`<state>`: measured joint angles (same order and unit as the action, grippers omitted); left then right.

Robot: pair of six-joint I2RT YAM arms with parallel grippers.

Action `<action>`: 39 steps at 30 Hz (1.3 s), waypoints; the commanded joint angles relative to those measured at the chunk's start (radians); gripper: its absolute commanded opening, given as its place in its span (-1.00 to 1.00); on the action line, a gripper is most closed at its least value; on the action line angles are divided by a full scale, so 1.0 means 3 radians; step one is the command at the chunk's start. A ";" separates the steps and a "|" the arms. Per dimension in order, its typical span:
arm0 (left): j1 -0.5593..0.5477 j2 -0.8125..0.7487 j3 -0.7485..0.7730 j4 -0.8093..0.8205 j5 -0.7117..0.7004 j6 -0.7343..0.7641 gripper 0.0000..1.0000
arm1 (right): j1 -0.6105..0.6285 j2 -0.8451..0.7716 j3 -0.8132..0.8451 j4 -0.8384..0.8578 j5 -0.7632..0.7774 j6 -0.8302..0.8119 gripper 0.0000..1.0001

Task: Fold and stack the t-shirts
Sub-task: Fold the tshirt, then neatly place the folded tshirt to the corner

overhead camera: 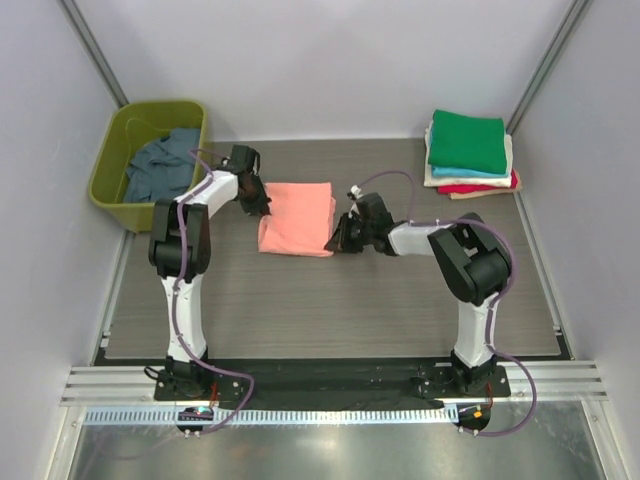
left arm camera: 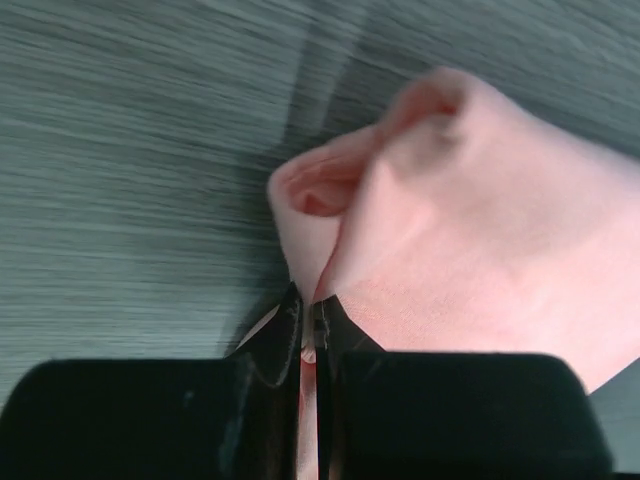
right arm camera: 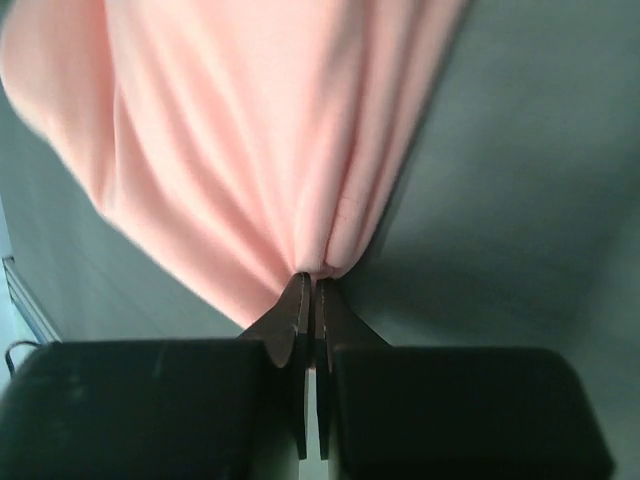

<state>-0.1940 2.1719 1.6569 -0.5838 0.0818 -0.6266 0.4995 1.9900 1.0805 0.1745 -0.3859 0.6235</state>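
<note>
As salmon-pink t-shirt (overhead camera: 297, 218) lies between them, left end effector (overhead camera: 264, 207), right end effector (overhead camera: 334, 240) clamp its edges.

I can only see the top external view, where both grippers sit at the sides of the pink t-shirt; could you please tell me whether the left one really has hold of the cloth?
Observer: Yes. In the left wrist view the left gripper is shut on a thin pinch of the salmon-pink t-shirt at its edge.
Operator: Thank you. And the other side?
Observer: The right wrist view shows the right gripper shut on gathered cloth, with creases fanning away from its tips.
Operator: Does the cloth lie flat beside the left grip?
Observer: No, a small fold curls open just beyond it.
</note>
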 commanded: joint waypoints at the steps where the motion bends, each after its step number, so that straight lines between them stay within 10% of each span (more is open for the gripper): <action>1: 0.0013 0.0093 0.0020 0.0263 0.0110 0.0222 -1.00 | 0.0333 -0.0404 -0.0685 -0.0198 0.0355 0.0140 -0.98; 2: 0.0013 0.0057 -0.0016 0.0315 0.0141 0.0253 -0.99 | 0.0471 -0.0512 -0.0778 -0.0198 0.0411 0.0191 -0.98; 5: 0.0013 -0.0081 -0.0103 0.0346 0.0218 0.0309 -0.96 | 0.0513 -0.0865 -0.1060 -0.0254 0.0498 0.0243 -0.05; 6: 0.0013 -0.0127 -0.0123 0.0331 0.0208 0.0309 -0.84 | 0.0493 -0.0941 -0.1086 -0.0401 0.0671 0.0218 0.31; 10: 0.0007 -0.0392 -0.0144 0.0182 0.0157 0.0217 -0.02 | 0.0289 -0.1391 -0.1101 -0.0653 0.0893 0.0085 0.67; 24: -0.0268 -0.1354 0.0439 -0.1515 -0.0620 0.0140 0.17 | -0.0469 -0.0386 -0.0264 0.0103 0.0351 0.0340 0.68; 39: -0.0371 -0.2883 -0.1330 -0.1251 -0.1214 0.0585 0.19 | -0.0300 0.0663 0.0320 0.0451 0.0049 0.0765 0.32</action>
<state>-0.3073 1.3296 1.3128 -1.0199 -0.2371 -0.4816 0.3851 2.1223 1.2171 0.3767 -0.3557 0.8368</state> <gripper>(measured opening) 0.593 0.671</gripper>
